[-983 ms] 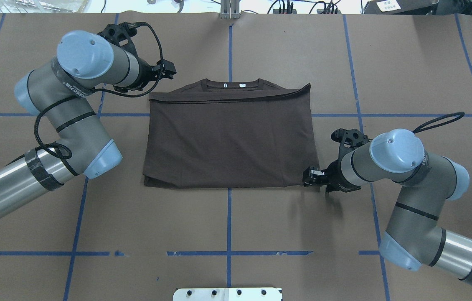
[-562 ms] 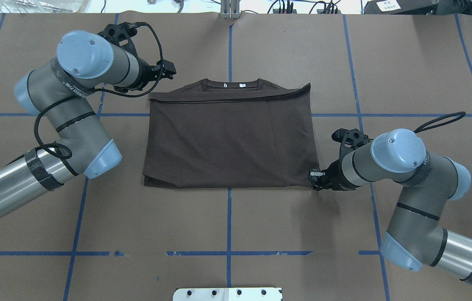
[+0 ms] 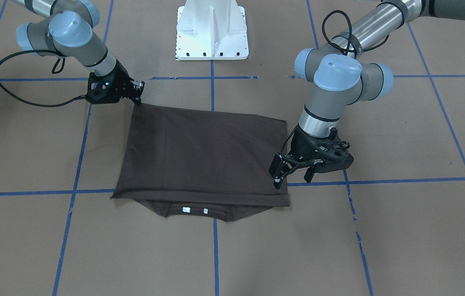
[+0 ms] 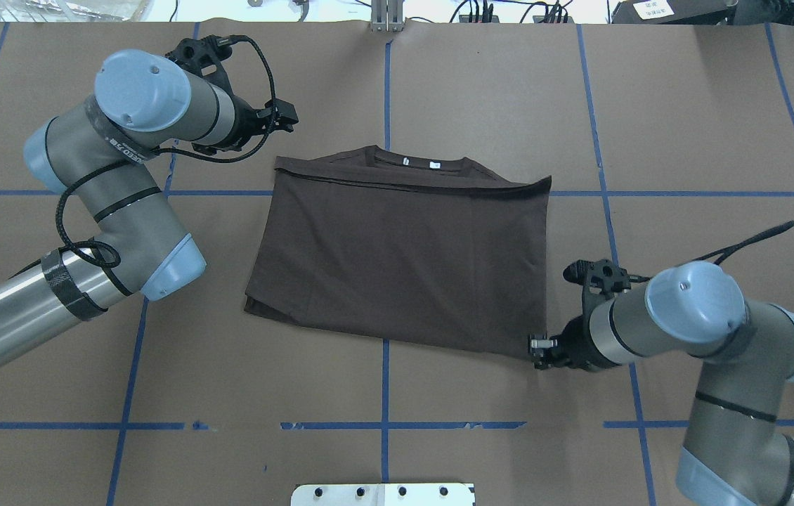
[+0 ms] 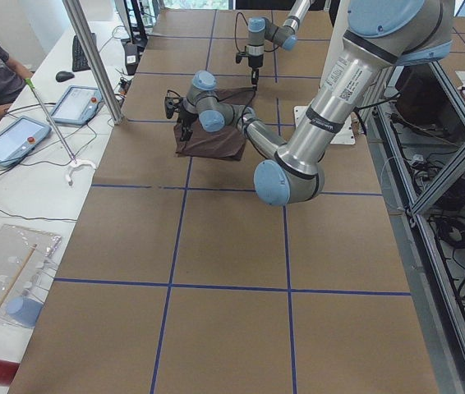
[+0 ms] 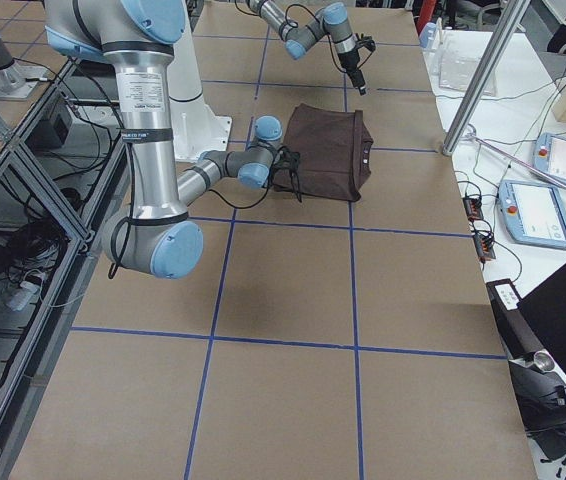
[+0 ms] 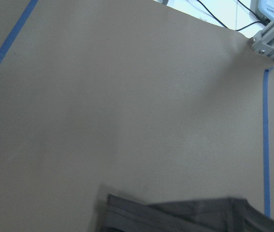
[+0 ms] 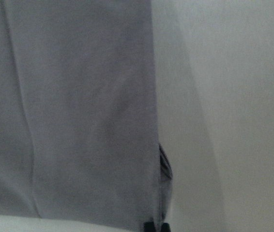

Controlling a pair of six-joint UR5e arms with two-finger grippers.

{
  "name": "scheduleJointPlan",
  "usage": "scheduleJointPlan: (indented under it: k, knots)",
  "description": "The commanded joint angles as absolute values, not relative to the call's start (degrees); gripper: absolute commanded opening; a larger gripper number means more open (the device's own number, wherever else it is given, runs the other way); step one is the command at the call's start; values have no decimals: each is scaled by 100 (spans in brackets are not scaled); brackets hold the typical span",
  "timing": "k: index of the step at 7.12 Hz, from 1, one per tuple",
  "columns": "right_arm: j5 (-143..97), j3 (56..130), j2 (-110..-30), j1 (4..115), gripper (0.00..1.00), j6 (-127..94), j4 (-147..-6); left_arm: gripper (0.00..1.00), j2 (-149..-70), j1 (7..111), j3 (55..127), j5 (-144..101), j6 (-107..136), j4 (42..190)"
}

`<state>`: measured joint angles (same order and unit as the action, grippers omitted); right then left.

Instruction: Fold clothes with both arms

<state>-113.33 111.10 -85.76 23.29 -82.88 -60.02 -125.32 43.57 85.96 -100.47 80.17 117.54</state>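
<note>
At the middle of the worktop [image 4: 685, 105] the folded dark brown T-shirt [image 4: 404, 260] lies skewed, its collar toward the far edge. The right pincer [image 4: 536, 346] is closed on the shirt corner nearest the robot's right. The left pincer [image 3: 292, 182] is raised by the far corner on the robot's left, fingers spread, holding nothing. The right wrist view gives the cloth's edge, bare table and the fingertips at the corner. The left wrist view catches a shirt corner on the bare brown surface. Two small white collar labels [image 4: 404, 161] show, their print unreadable. Since a second ago the right pincer has dragged its corner toward the robot-side edge, turning the shirt. The left arm has not moved.
</note>
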Motion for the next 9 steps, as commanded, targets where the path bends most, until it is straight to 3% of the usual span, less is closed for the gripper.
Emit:
scheduleJointPlan:
  k: [1, 2, 3, 4, 6, 9]
  knots:
    - [-11408, 11994, -9218, 1245, 0, -8767, -5959, 100, -12525, 4342, 8640, -10046, 8024, 11751]
    - [-11356, 12145, -9228, 604, 0, -9198, -5950, 100, -12533, 4333, 8692, -10046, 8042, 11751]
    - [-11347, 12164, -9246, 232, 77, -9237, -5959, 100, -12525, 4324, 8788, -10055, 8042, 11751]
    - [-11338, 12260, -9229, 133, 100, -9255, -5950, 100, -12481, 4307, 8833, -10089, 8042, 11751]
    - [-11303, 12436, -9211, 725, 100, -9255, -5950, 100, -12341, 4236, 9007, -10561, 8155, 11742]
    - [-11329, 12454, -8843, 2333, 100, -9220, -5950, 99, -11366, 3387, 10201, -10644, 9399, 11315]
